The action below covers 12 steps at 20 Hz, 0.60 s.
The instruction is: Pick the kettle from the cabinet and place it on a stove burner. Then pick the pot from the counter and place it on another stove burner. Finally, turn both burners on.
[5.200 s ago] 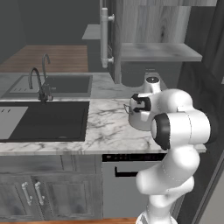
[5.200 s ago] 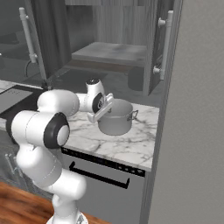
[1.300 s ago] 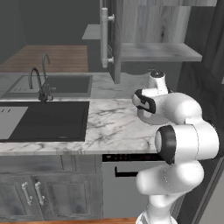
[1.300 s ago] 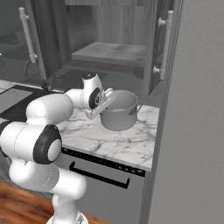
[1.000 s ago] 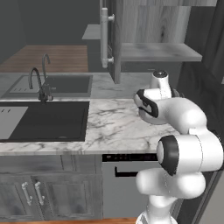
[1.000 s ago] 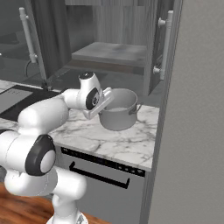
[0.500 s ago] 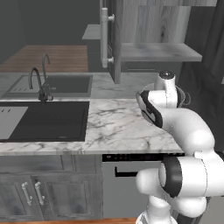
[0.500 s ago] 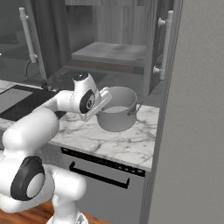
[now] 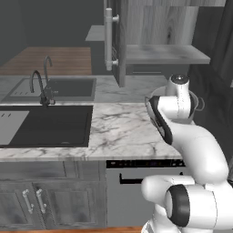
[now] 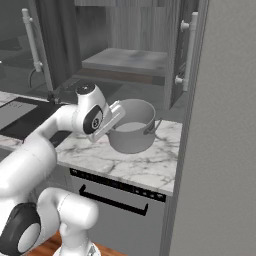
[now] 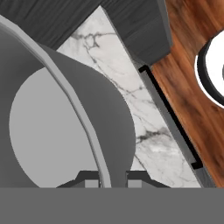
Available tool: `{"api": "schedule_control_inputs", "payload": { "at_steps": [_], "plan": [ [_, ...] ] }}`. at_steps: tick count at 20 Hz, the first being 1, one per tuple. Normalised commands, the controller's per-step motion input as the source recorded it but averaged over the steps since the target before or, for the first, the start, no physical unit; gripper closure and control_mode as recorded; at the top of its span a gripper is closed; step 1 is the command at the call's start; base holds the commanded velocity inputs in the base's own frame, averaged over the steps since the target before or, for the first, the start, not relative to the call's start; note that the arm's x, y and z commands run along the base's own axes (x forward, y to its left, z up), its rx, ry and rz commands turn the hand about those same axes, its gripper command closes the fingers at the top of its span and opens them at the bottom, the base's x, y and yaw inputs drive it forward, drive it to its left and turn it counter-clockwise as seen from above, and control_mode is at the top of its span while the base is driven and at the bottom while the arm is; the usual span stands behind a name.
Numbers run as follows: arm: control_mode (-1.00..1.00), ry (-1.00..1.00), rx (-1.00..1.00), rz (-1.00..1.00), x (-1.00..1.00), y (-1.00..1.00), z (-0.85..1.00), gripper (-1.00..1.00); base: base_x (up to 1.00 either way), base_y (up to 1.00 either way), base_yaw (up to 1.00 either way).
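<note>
The wide grey pot [image 10: 131, 131] is at the right end of the white marble counter [image 10: 150, 167], below the open cabinet [image 10: 127, 59]. My gripper [image 10: 116, 113] is shut on the pot's near rim. In the hand view the rim [image 11: 74, 105] runs straight down between my fingertips [image 11: 92, 178], and the pot's pale inside floor [image 11: 48, 131] lies to its left. The pot hangs above the marble. In the left base view my arm hides most of the pot [image 9: 198, 103]. The kettle and the stove burners are out of view.
The cabinet door [image 9: 119, 41] with its white bar handle [image 9: 108, 38] stands open above the counter. A second bar handle [image 10: 189, 50] is to the right of the shelf, beside a tall grey wall panel [image 10: 220, 125]. To the left are a black basin [image 9: 45, 125] and a faucet [image 9: 38, 86].
My arm has folded back and its elbow has dropped while the wrist turned. The grip on the pot's rim has held, and the pot has been lifted and moved, to the right in the left base view.
</note>
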Motion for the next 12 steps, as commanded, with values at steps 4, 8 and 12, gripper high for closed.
{"api": "schedule_control_inputs", "payload": {
  "at_steps": [4, 8, 12],
  "plan": [
    [-1.0, 0.0, 0.0, 0.0, -0.34, 0.03, 0.29, 1.0, 0.0, 0.0, 0.0],
    [-1.0, 0.0, 0.0, 0.0, -0.33, 0.05, 0.26, 1.0, 0.0, 0.0, 0.0],
    [-1.0, 0.0, 0.0, 0.0, -0.33, 0.05, 0.23, 1.0, 0.0, 0.0, 0.0]
  ]
}}
